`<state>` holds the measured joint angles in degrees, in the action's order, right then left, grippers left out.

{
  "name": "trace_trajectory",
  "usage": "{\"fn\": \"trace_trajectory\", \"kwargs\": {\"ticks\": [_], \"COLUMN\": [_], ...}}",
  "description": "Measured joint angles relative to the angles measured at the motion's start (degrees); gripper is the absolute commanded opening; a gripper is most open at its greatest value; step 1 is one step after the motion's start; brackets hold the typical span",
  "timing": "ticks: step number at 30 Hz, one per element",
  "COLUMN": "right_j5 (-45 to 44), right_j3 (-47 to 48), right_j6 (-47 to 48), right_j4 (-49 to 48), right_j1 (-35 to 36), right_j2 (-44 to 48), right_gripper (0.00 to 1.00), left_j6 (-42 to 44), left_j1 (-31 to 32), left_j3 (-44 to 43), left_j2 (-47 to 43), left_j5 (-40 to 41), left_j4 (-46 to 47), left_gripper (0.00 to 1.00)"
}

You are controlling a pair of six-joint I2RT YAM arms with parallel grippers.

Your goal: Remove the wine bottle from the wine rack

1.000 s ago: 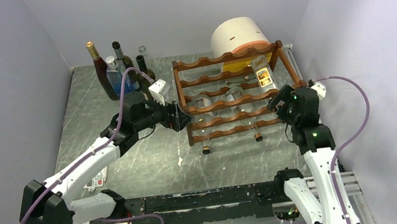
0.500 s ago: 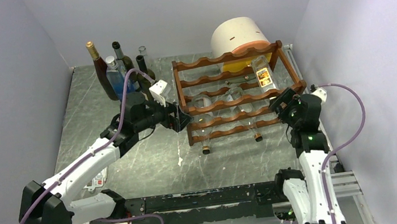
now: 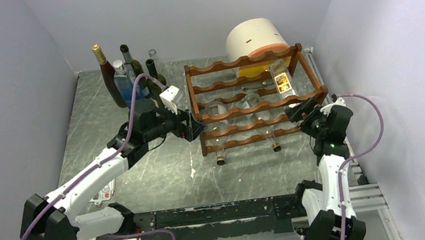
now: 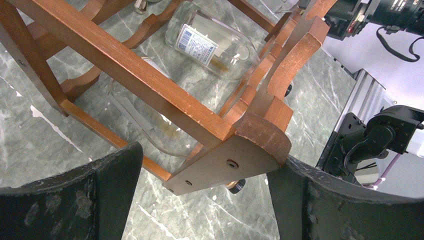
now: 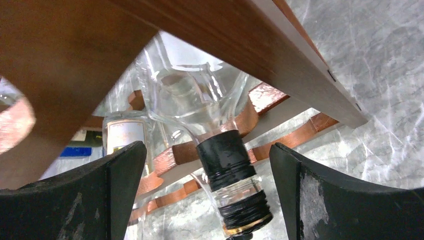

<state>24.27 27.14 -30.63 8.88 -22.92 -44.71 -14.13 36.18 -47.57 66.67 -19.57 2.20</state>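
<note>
**Both grippers at the rack ends, jaws apart, bottle in the rack**

The wine rack [image 3: 253,99] stands on the grey marbled table [image 3: 142,165], right of centre, long side facing near. Clear bottles lie in its tiers, two necks poking out the near side.

The left gripper [image 4: 204,157] is at the rack's left end with its jaws wide apart. The wooden end piece sits between the fingers [image 4: 100,200]. There is a gap on the left finger's side; the right finger is just beside the rounded corner, and contact cannot be told.

The right gripper [image 5: 207,146] is at the rack's near right end, jaws wide apart and holding nothing. The wine bottle [image 5: 222,162] is clear glass with a black neck band and cap. It lies in the rack under a wooden rail, its neck pointing out between the two fingers and clear of both.

One bottle with an orange label [image 3: 281,78] lies in the top tier, right side. A white-and-orange cylinder [image 3: 256,40] is just behind the rack. A cluster of upright bottles [image 3: 125,75] stands in the far left corner, well apart from the rack.
</note>
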Motion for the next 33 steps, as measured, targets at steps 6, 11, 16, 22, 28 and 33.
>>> {"fn": "trace_trajectory", "kwargs": {"ticks": [6,11,16,22,28,33], "right_j5": [10.5,21.4,26.8,29.2,29.6,30.2], "right_j3": [-5.6,-9.6,-9.9,-9.9,-11.1,-11.8], "right_j6": [-1.0,-3.9,-4.8,-6.4,-7.9,-9.0], "right_j4": [-8.3,-18.1,-22.6,-28.0,-32.3,-34.4], "right_j1": [-6.9,-12.6,-13.4,-13.4,-13.5,-13.8], "right_j2": [-3.0,-6.4,-8.1,-11.8,-13.0,-14.6], "right_gripper": [0.91,0.90,0.90,0.76,0.67,0.50], "left_j6": [0.0,0.0,0.0,0.0,0.0,0.0], "left_j1": [0.0,0.0,0.0,0.0,0.0,0.0], "left_j3": [0.0,0.0,0.1,0.2,0.5,0.5], "left_j2": [0.0,0.0,0.0,0.0,-0.2,-0.2], "left_j5": [0.0,-0.1,-0.1,-0.1,-0.1,-0.1], "left_j4": [0.0,0.0,0.1,0.3,0.8,0.8], "left_gripper": [0.94,0.93,0.93,0.93,0.93,0.93]}}
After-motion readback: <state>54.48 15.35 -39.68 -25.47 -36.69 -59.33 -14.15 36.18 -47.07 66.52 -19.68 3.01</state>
